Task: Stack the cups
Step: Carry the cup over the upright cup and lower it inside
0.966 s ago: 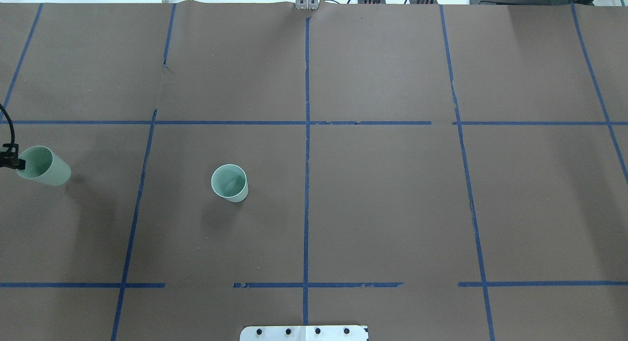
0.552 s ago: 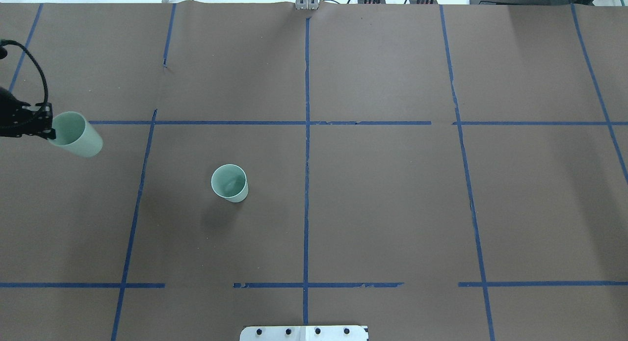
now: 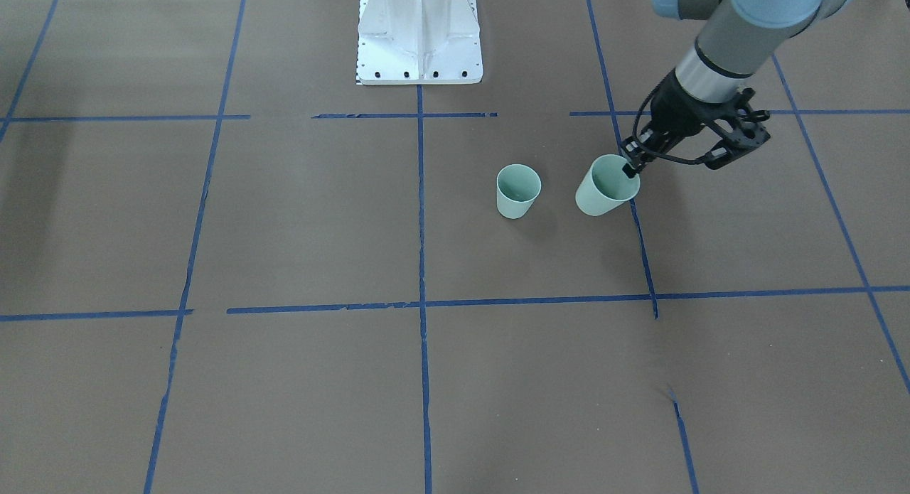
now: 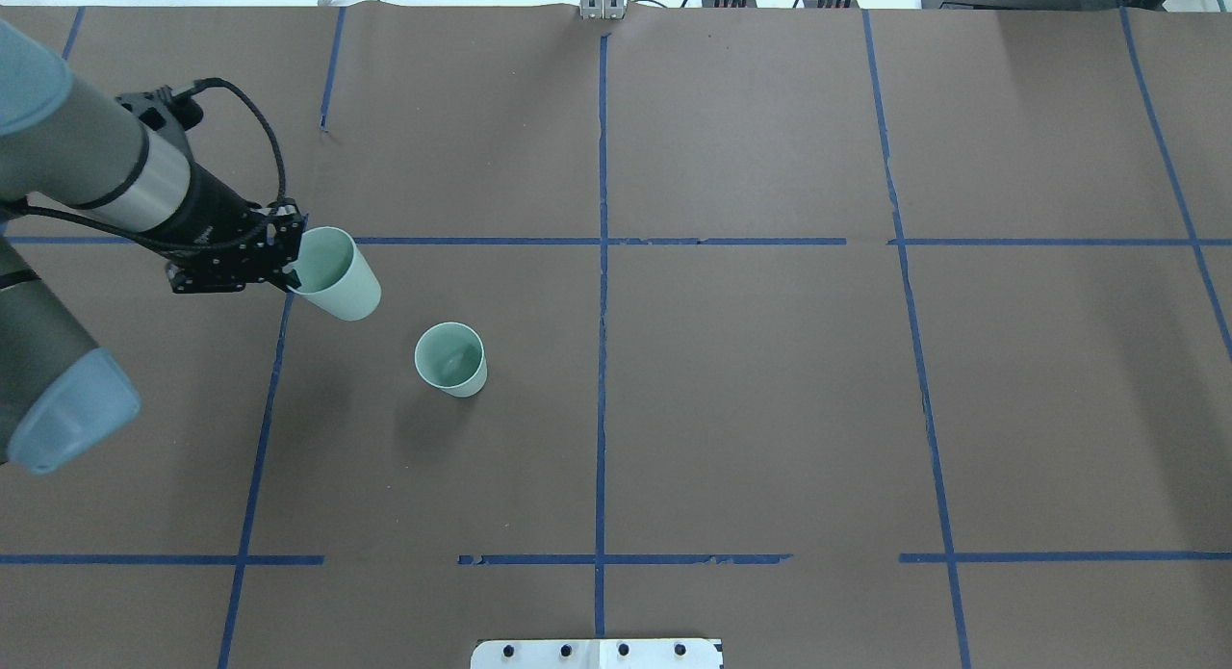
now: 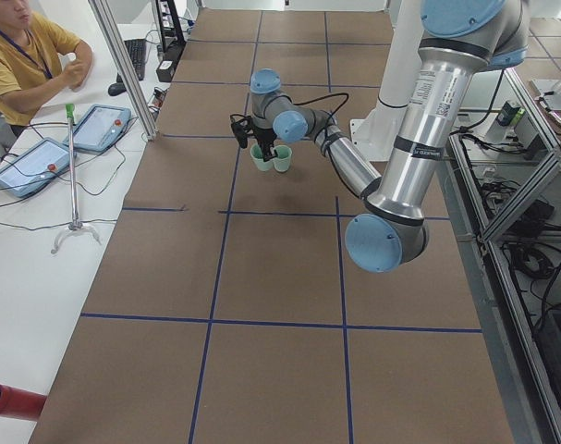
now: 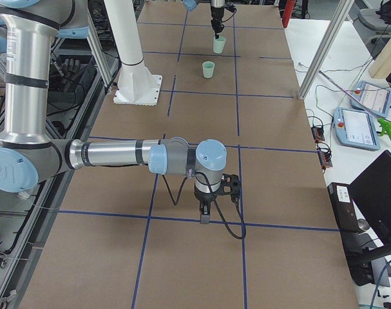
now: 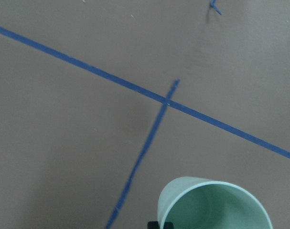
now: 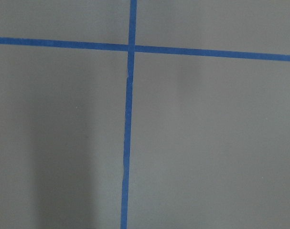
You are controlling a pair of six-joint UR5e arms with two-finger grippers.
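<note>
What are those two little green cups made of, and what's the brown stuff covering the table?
Tilted cup and standing cup: probably plastic, judging by the smooth, even mint colour, thin rims and soft sheen.
Table cover: looks like brown paper, as it is matte with faint creases.
Blue lines: likely stuck-on tape, since the edges are ragged in places.

Held cup (image 4: 337,276) now nearer standing cup (image 4: 449,359).

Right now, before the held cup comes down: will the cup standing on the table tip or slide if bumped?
Likely light: the left gripper grips the identical held cup by a rim pinch alone. The standing cup is tapered, narrower at the base, so an off-centre bump may tip it.
</note>
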